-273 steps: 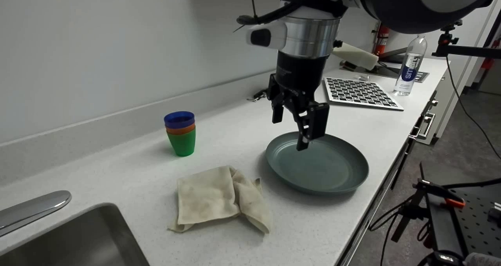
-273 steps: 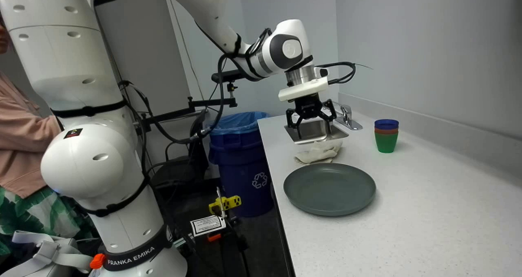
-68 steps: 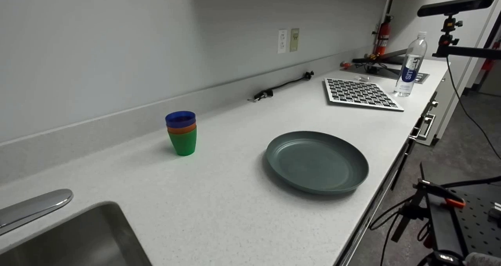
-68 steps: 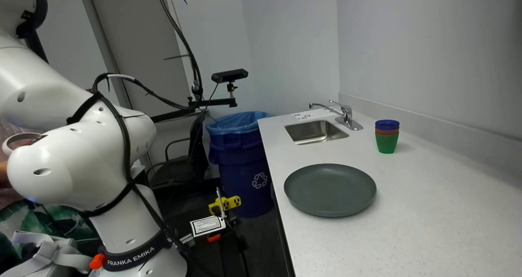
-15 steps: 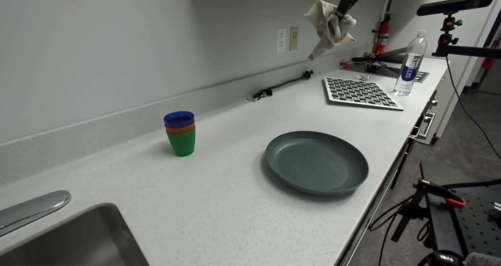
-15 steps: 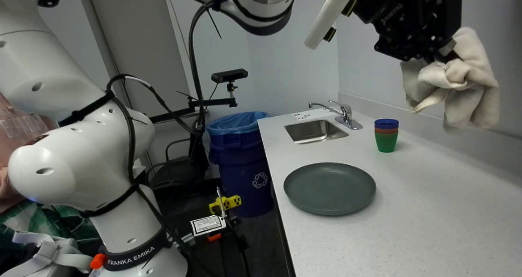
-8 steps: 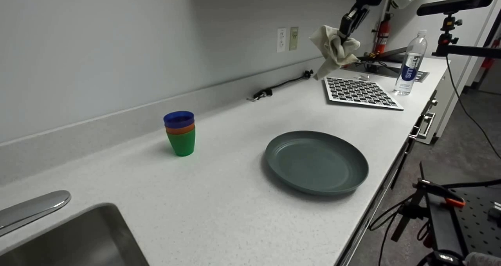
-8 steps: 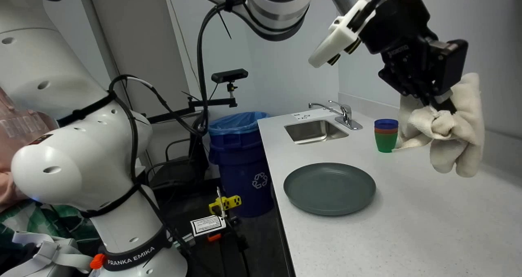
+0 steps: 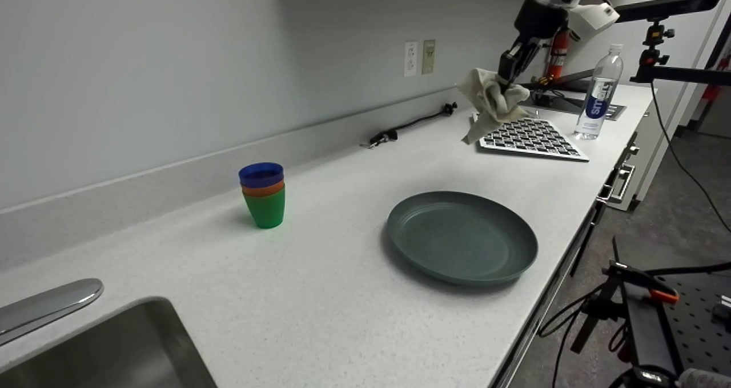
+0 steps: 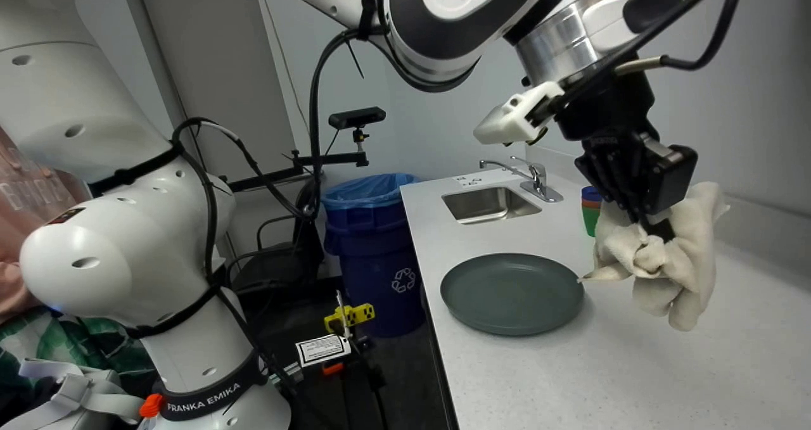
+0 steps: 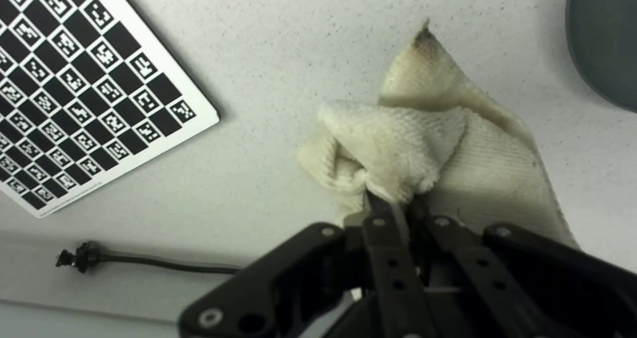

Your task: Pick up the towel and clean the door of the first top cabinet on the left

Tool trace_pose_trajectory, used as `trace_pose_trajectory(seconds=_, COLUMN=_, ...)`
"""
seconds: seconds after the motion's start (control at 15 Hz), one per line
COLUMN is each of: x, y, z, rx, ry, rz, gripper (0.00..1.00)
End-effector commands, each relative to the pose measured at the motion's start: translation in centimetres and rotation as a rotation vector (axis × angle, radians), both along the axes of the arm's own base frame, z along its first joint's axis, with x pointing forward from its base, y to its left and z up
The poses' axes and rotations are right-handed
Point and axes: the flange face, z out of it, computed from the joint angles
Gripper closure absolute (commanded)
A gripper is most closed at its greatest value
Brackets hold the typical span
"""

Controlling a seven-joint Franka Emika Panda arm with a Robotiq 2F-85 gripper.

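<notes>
"Before we judge its feel, where is the towel?"

"We find it in the air above the worktop, held by the pincer, which is closed on a bunched fold. Loose cloth hangs around the grip, and one corner carries a dark stain."

"How will it handle, do we think?"

"Light, soft and limp, we judge, with nothing to break; the nap should cling rather than slip. We would hold it just so, by a thick bunch rather than a corner, so that cloth cushions the hard tips against the cabinet door, which no view shows us."

"And the surface?"

"Pale and speckled, it looks hard and smooth to us. On it are a grey-green plate, stacked cups near the wall, a checkered board and, near that, an upright bottle. A sink is let into it near an end."

"What of the room?"

"We make out a blue bin just beside the worktop and, behind the white arm, someone in pink, mostly hidden."
</notes>
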Motion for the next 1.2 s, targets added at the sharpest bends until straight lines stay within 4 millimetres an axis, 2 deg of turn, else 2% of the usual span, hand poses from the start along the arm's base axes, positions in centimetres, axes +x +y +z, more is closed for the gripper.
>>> trace_pose_trajectory(seconds=0.0, x=-0.6, y=0.9, z=-1.5, rx=0.065, ry=0.030, rz=0.004, gripper=0.97)
trace_pose_trajectory(seconds=0.27, x=-1.3, y=1.3, z=-2.8, rx=0.131, ry=0.046, rz=-0.031, gripper=0.97)
trace_pose_trajectory(seconds=0.33, x=-1.5, y=1.3, z=-2.9, rx=0.140, ry=0.047, rz=-0.040, gripper=0.70)
trace_pose_trajectory(seconds=0.47, x=-1.8, y=1.3, z=-3.0, rx=0.146, ry=0.053, rz=-0.043, gripper=0.58)
trace_pose_trajectory(seconds=0.6, x=-1.9, y=1.4, z=-2.8, rx=0.120, ry=0.050, rz=-0.032, gripper=0.42)
trace_pose_trajectory(seconds=0.8, x=-1.8, y=2.0, z=-1.5, rx=0.076, ry=0.027, rz=0.001, gripper=0.20)
trace_pose_trajectory(seconds=0.93, x=-1.6, y=3.2, z=0.0, rx=0.031, ry=0.004, rz=0.049, gripper=0.05)
trace_pose_trajectory(seconds=1.0, x=-1.5, y=4.2, z=0.9, rx=-0.001, ry=-0.009, rz=0.089, gripper=0.00)
trace_pose_trajectory(seconds=1.13, x=-1.5, y=6.5, z=2.5, rx=-0.031, ry=-0.035, rz=0.159, gripper=0.00)
